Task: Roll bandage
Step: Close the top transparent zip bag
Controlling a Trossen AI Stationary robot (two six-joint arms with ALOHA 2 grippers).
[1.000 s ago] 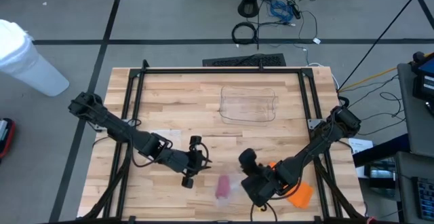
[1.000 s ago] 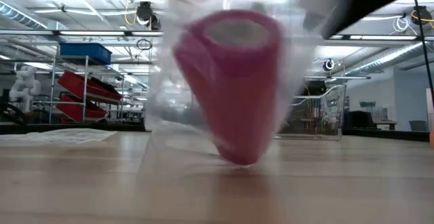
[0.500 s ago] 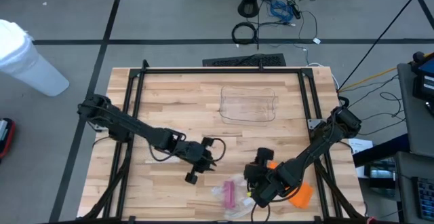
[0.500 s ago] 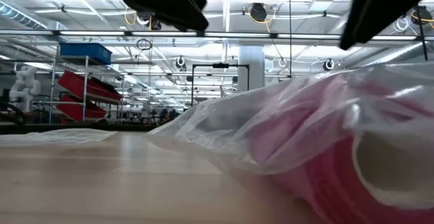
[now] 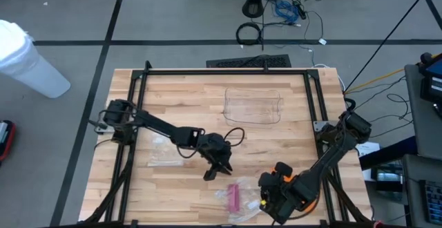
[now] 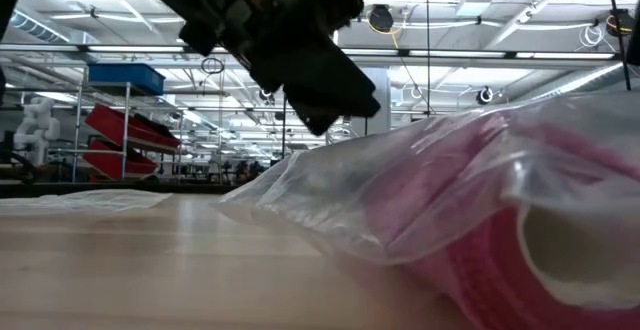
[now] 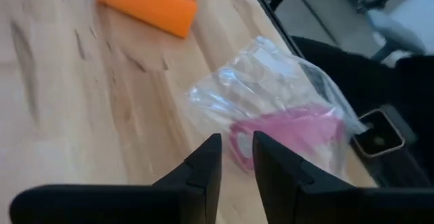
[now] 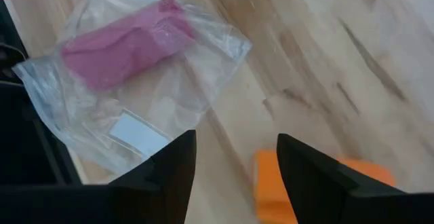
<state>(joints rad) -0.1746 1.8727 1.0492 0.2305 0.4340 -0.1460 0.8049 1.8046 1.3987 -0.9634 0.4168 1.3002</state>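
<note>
The bandage, a pink roll [image 8: 129, 41], lies on its side inside a clear plastic bag [image 5: 233, 197] near the table's near edge. The bag also shows in the low view [image 6: 480, 220] and in the left wrist view [image 7: 285, 108]. My left gripper [image 5: 222, 167] hovers just to the far left of the bag and slants down toward it. Its fingers [image 7: 203, 170] stand a narrow gap apart with nothing between them. My right gripper [image 5: 269, 195] hangs open to the right of the bag, its fingers [image 8: 173, 159] wide apart and empty.
An orange block [image 8: 291, 183] lies on the table right of the bag, largely under my right arm [image 5: 309, 202]. A clear tray [image 5: 253, 107] sits at the far middle. Another clear bag [image 5: 164, 148] lies at the left. Black frame rails run along the table's sides.
The bagged roll, upright under my right gripper a second ago, has dropped and now lies on its side on the table. My right gripper has let go and drawn back toward the right near corner. My left gripper has swung right and down toward the bag.
</note>
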